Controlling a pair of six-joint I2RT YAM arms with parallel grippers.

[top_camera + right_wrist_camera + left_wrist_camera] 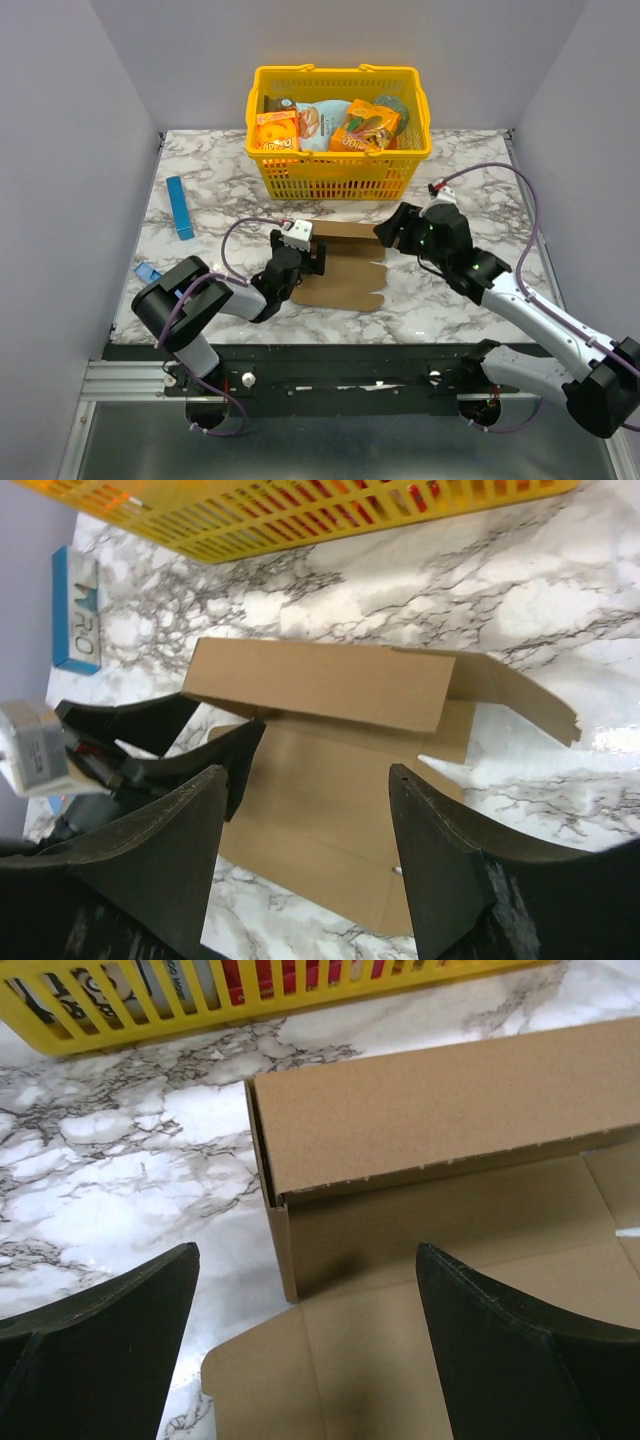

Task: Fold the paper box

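The paper box [345, 270] is a plain brown cardboard sheet lying on the marble table, its far panel [440, 1110] folded up and over the flat part [400, 1350]. My left gripper [300, 256] sits at the box's left end, open wide [308, 1252], the left flap and bare table between its fingers, gripping nothing. My right gripper [392, 232] hovers at the box's far right corner, open [308, 772], looking down on the folded panel [320, 685] and on the left gripper [185, 742]. Nothing is held.
A yellow basket [340, 165] with orange snack packs stands just behind the box. A slim blue box [180, 208] lies at the far left, and a small blue item [147, 271] sits near the left front edge.
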